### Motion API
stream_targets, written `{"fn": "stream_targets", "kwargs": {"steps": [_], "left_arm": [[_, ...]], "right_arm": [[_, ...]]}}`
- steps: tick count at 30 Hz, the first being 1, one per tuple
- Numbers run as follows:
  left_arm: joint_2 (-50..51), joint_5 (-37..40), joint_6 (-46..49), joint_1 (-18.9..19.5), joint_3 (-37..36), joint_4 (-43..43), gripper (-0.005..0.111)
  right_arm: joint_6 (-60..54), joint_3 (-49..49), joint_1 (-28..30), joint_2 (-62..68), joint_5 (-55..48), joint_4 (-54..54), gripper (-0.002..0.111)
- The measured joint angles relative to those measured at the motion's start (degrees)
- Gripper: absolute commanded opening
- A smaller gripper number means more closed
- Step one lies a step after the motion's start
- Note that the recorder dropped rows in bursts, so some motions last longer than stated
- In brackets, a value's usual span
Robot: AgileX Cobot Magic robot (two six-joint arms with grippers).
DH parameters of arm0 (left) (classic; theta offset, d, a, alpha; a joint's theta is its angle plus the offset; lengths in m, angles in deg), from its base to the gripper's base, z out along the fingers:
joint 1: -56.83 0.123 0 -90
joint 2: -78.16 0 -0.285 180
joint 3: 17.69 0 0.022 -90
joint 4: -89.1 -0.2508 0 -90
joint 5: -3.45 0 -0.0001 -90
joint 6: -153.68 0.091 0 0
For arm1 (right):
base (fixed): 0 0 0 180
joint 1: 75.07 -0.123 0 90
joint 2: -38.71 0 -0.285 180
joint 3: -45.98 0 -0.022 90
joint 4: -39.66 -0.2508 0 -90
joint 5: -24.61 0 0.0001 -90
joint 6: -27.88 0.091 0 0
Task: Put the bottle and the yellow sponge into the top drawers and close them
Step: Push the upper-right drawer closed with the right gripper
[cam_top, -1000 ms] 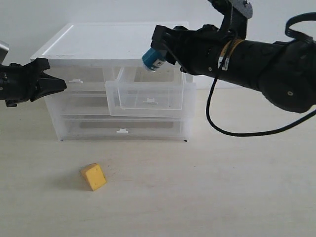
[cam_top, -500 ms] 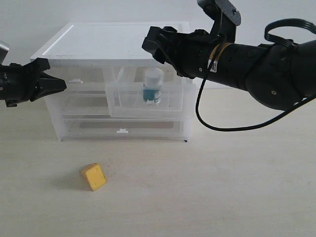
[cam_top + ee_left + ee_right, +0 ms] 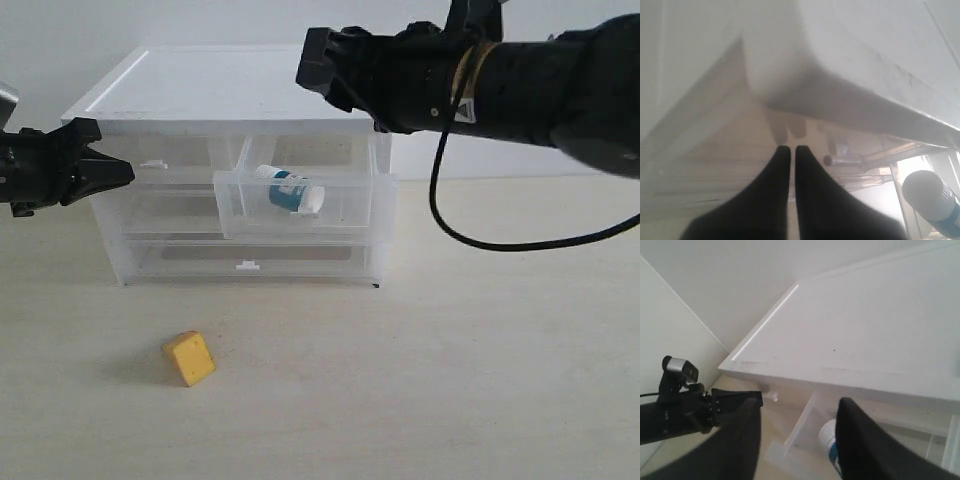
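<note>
Exterior view: bottle (image 3: 290, 190) in open drawer (image 3: 350, 216), sponge (image 3: 189, 358) loose on counter (image 3: 450, 380); left claw (image 3: 125, 172) closed, right claw (image 3: 318, 68) open.

- My right pincer (image 3: 318, 62) no longer carries the bottle (image 3: 291, 190); its jaws now stand apart and empty.
- The bottle has dropped into the open right top drawer (image 3: 250, 212).
- Half a second ago it stood upright there; now it lies tipped over, with its cap toward the upper left.
- My pincer has lifted from the drawer's mouth to just above the front edge of the cabinet (image 3: 200, 85) top.
</note>
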Motion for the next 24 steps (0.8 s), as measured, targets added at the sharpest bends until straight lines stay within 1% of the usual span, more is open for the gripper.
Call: {"fn": "stream_targets", "kwargs": {"steps": [1, 2, 4, 5, 8, 9, 15, 17, 19, 21, 24], "left_arm": [[0.0, 0.0, 0.12, 0.0, 0.0, 0.0, 0.004], [0.0, 0.0, 0.05, 0.0, 0.0, 0.0, 0.004], [0.0, 0.0, 0.27, 0.0, 0.0, 0.11, 0.004], [0.0, 0.0, 0.27, 0.0, 0.0, 0.11, 0.004], [0.0, 0.0, 0.27, 0.0, 0.0, 0.11, 0.004], [0.0, 0.0, 0.27, 0.0, 0.0, 0.11, 0.004], [0.0, 0.0, 0.27, 0.0, 0.0, 0.11, 0.004], [0.0, 0.0, 0.27, 0.0, 0.0, 0.11, 0.004], [0.0, 0.0, 0.27, 0.0, 0.0, 0.11, 0.004], [0.0, 0.0, 0.27, 0.0, 0.0, 0.11, 0.004], [0.0, 0.0, 0.27, 0.0, 0.0, 0.11, 0.004]], "right_arm": [[5.61, -0.43, 0.0, -1.79, -0.71, 6.55, 0.005], [10.68, -1.42, 0.0, -3.33, -0.71, 12.01, 0.0], [19.23, -3.99, 0.0, -4.89, 1.53, 23.38, 0.002], [22.15, -5.03, 0.0, -4.98, 2.3, 27.27, 0.003], [29.56, -8.78, 0.0, -4.87, 4.06, 36.37, 0.01], [30.79, -10.02, 0.0, -4.79, 4.48, 37.92, 0.01], [31.54, -11.33, 0.0, -2.69, 1.98, 39.15, 0.009], [28.0, -11.33, 0.0, -0.57, 0.69, 35.42, 0.009], [20.58, -11.33, 0.0, 1.72, -0.89, 28.4, 0.009], [13.15, -9.18, 0.0, 4.5, -1.31, 21.0, 0.009], [9.67, -5.55, 0.0, 6.39, -2.26, 16.7, 0.009]]}}
